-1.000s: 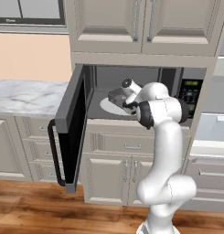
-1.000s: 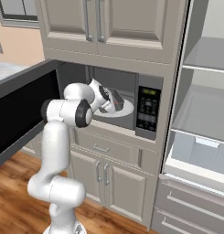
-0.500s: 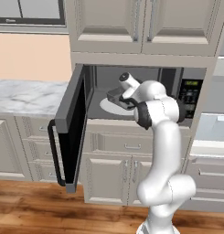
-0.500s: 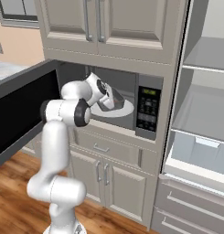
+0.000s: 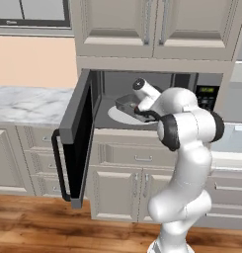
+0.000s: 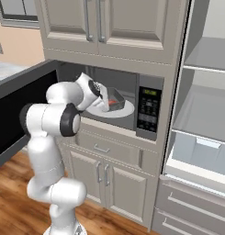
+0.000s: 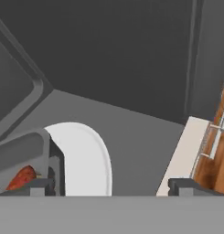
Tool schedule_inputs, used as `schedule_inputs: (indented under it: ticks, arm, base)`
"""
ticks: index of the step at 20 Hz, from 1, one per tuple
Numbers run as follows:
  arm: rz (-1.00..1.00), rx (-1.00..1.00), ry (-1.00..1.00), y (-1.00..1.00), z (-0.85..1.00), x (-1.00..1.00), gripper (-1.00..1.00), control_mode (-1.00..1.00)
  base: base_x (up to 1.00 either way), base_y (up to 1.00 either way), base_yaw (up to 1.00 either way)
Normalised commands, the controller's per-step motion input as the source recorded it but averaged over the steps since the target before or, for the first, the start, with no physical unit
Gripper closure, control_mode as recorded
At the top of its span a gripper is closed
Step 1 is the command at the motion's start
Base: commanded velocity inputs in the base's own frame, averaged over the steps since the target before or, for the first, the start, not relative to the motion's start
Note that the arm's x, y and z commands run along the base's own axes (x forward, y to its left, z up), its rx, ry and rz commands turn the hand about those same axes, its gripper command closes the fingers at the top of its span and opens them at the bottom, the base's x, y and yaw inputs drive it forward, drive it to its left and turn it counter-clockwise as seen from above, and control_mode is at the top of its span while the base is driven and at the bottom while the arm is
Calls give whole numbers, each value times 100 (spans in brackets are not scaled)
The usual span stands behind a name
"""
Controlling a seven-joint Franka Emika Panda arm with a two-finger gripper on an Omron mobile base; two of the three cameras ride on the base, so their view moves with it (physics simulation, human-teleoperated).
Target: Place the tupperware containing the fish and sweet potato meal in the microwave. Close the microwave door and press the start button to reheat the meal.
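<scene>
The microwave stands open, its door swung out to the left. On the white turntable rests the dark-grey tupperware, also seen in the right base view and at the left of the hand view. An orange-red piece of the meal shows inside it. My gripper reaches into the cavity and is open, nothing between its fingers. One fingertip sits just beside the tub's wall. The other is over the cavity's front edge.
A marble counter runs left of the open door, whose black bar handle juts into the aisle. Cabinets hang above and drawers sit below. An open fridge stands to the right.
The jaws have opened wide and let go of the tupperware, which now sits on the turntable. The hand has drawn back slightly.
</scene>
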Motion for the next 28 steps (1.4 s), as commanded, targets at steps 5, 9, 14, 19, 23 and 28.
schedule_inputs:
  ticks: [5,9,14,19,23,28]
  arm:
    - [13,-7,-3,3,50,-100,-100,-100]
    - [20,-14,0,18,67,-100,-100,-100]
    - [25,-22,0,21,67,-100,-100,-100]
    - [31,-29,2,27,61,-100,-100,-100]
    - [35,-34,4,35,67,-100,-100,-100]
    - [36,-32,4,34,67,-100,-100,-100]
  base:
    - [0,0,0]
    - [0,0,0]
    - [0,0,0]
    - [0,0,0]
    - [0,0,0]
    - [0,0,0]
